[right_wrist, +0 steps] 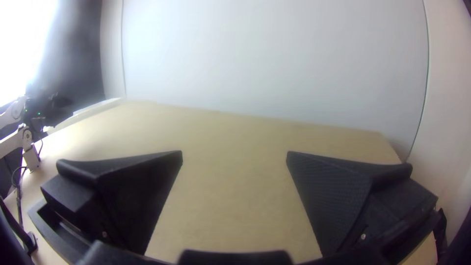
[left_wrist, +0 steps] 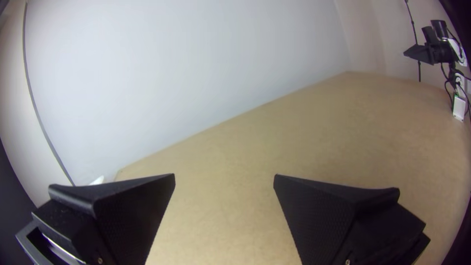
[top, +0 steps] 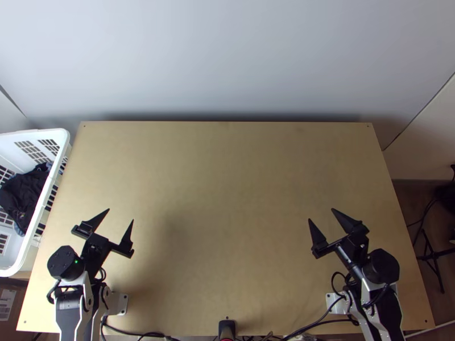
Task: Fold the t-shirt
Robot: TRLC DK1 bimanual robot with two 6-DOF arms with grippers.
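Top view: dark cloth lies bunched in the white basket, beside the left edge of the light wooden worktop. Likely the t-shirt, though collar, sleeves and hem can't be made out; some bluish fabric shows at its margin. Progress, my reading: folding not begun. Left to do: lift the shirt out, lay it on the worktop, spread it, fold it. Direction: cannot tell which way the neck points. Long axis: none to be fixed in a crumpled heap. Left tool over the near left part of the worktop, open, nothing between its fingers. Right tool over the near right part, likewise open and unladen. Basket nearer the left arm, so that one probably fetches.

Left wrist view: fingers wide apart, bare wood beyond them. The right arm stands farther off, across the worktop. No fold or crease to record here.

Right wrist view: fingers well spread, no fabric pinched. Left arm in the distance. Nothing here advances the fold.
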